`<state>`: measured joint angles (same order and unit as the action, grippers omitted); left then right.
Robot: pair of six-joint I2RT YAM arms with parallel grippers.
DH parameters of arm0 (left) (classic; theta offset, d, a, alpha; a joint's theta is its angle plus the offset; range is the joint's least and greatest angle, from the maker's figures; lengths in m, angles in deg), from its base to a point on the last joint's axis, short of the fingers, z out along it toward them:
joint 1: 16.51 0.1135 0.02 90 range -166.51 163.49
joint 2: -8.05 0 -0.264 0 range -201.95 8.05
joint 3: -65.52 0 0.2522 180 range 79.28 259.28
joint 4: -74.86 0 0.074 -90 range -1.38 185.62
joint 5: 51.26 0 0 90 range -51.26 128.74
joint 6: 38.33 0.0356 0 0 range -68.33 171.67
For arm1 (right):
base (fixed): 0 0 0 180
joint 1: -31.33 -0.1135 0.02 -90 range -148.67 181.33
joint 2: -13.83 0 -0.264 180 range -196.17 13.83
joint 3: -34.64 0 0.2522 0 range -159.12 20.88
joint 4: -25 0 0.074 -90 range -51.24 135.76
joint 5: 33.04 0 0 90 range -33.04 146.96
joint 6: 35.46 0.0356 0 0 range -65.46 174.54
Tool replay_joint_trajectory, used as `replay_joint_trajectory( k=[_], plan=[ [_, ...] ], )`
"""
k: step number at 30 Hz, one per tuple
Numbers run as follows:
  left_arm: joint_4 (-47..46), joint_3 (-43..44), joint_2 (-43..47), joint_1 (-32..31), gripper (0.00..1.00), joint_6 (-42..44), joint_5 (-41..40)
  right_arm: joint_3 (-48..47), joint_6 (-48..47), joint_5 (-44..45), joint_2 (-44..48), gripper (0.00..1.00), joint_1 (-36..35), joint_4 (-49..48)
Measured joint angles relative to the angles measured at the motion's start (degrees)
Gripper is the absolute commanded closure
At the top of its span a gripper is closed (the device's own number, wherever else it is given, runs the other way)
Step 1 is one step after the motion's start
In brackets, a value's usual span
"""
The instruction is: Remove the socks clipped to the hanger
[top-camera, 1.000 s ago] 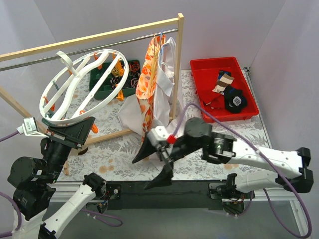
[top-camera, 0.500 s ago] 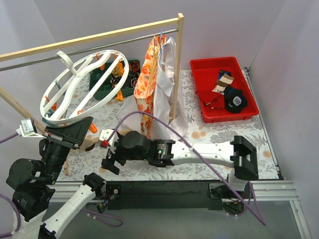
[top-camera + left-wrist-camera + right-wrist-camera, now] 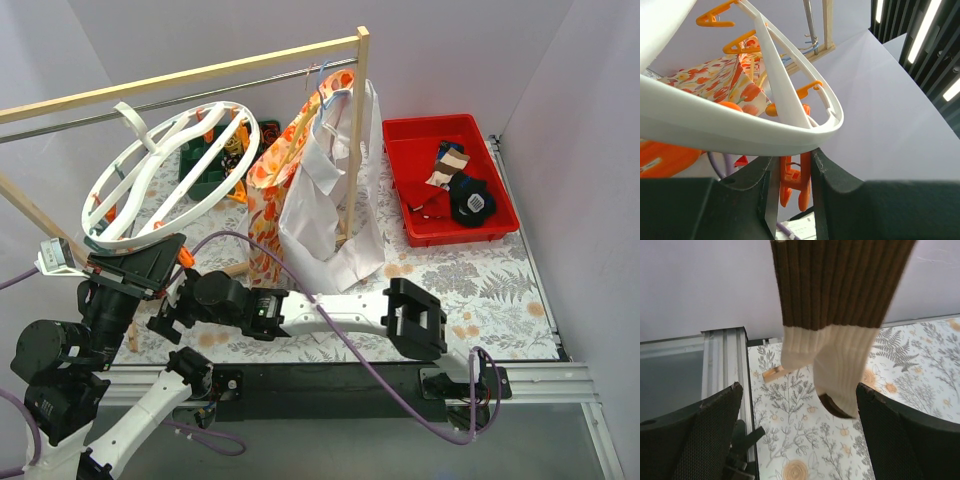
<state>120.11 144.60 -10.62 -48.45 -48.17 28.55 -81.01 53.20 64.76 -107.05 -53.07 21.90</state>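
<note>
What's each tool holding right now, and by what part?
Left tool grips the white hanger by its outer rim, at an orange clip. Right tool is open and holds nothing; the brown-and-cream sock hangs free in front of it.

Floral table (image 3: 480, 285): red tray (image 3: 404, 165), green bin (image 3: 200, 183).

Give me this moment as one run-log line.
left fingers: shut on hanger rim | right fingers: open, facing hanging brown-and-cream sock, not gripping | red bin: holds socks

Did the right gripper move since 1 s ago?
Yes. The right gripper swung left, away from the red bin, to beneath the hanger.
</note>
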Motion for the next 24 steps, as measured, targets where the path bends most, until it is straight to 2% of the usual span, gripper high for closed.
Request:
replay_joint_trajectory(
  k=[5, 8, 11, 15, 16, 18, 19, 20, 21, 24],
  plan=[
    [0.0, 0.0, 0.0, 0.0, 1.00, -1.3, 0.0, -5.4, -0.4, 0.4, -6.0, 0.02, -0.6, -0.5],
    [0.0, 0.0, 0.0, 0.0, 1.00, -2.2, 0.2, -8.5, -0.2, 3.4, -8.5, 0.02, -1.3, -0.7],
    [0.0, 0.0, 0.1, 0.0, 1.00, -3.0, 0.2, -11.0, 1.0, 8.1, -9.9, 0.07, -1.9, -1.1],
    [0.0, 0.0, 0.2, 0.0, 1.00, -3.4, 0.2, -13.1, 1.7, 14.8, -11.1, 0.36, -2.5, -2.0],
    [0.0, 0.0, 0.2, 0.0, 1.00, -3.5, 0.2, -13.7, 1.8, 16.3, -11.5, 0.39, -2.6, -2.4],
    [0.0, 0.0, 0.2, 0.0, 1.00, -3.8, 0.3, -14.2, 1.9, 18.5, -11.8, 0.53, -2.6, -3.0],
    [0.0, 0.0, 0.2, 0.0, 1.00, -4.0, 0.4, -14.2, 1.9, 19.2, -11.8, 0.55, -2.6, -3.3],
    [-0.1, -0.1, 0.3, 0.0, 1.00, -4.2, 0.4, -14.2, 1.7, 19.6, -11.8, 0.71, -2.6, -4.0],
    [-0.1, -0.2, 0.3, 0.0, 1.00, -4.4, 0.4, -14.2, 1.8, 19.8, -11.8, 0.77, -2.6, -4.6],
    [-0.2, -0.7, 0.7, 0.0, 1.00, -4.7, 0.4, -14.2, 0.6, 19.1, -11.8, 0.90, -2.6, -6.9]
  ],
)
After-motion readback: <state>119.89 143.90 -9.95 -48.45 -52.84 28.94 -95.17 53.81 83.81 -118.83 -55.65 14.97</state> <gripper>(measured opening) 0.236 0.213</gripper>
